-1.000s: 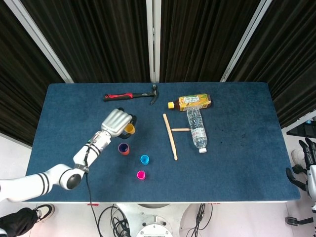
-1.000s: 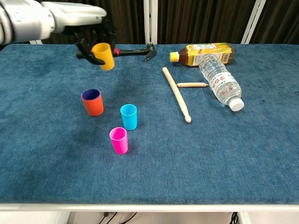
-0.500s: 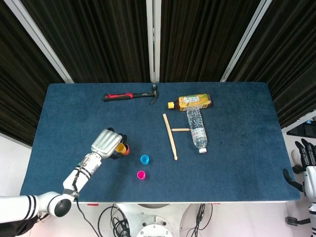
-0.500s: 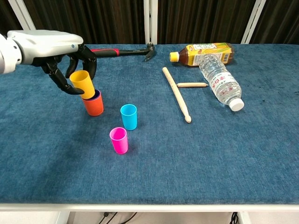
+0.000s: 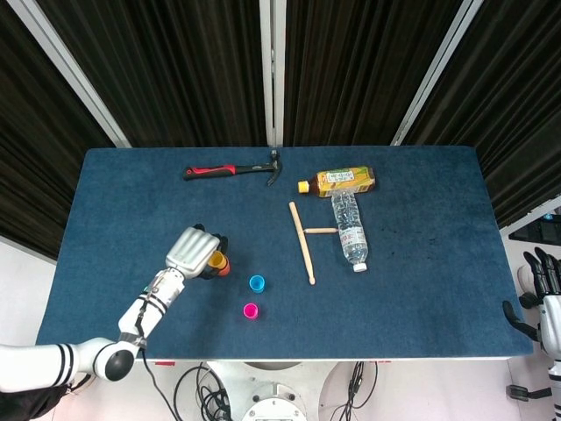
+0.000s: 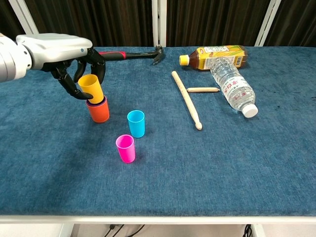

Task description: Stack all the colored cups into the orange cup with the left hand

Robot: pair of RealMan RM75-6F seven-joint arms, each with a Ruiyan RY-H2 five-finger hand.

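Two views show this moment. From the head view you look down on a blue table [image 5: 421,263]. Your left hand [image 5: 195,250] sits near the table's left front, its fingers wrapped around a yellow cup [image 5: 215,260] that is over the orange cup [image 5: 224,268]. Just to the right stand a blue cup [image 5: 257,282] and, nearer the front edge, a pink cup [image 5: 251,310], both loose and upright. Further back lie a hammer [image 5: 232,170], a tea bottle [image 5: 340,181], a water bottle [image 5: 350,228] and two drumsticks [image 5: 303,240]. Your right hand [image 5: 542,285] hangs off the table's right edge; it is open.

From the chest view, the left hand [image 6: 74,61] grips the yellow cup [image 6: 91,88], which is tilted with its base entering the orange cup [image 6: 99,111]. A purple rim [image 6: 102,102] shows between them, so a purple cup appears to be nested already. The blue cup [image 6: 136,123] and pink cup [image 6: 125,148] stand apart, in front and to the right.

You seem to be seating the yellow cup. Next, straighten it, lower it fully, then release it without tipping the stack. Blue and pink remain to be stacked.
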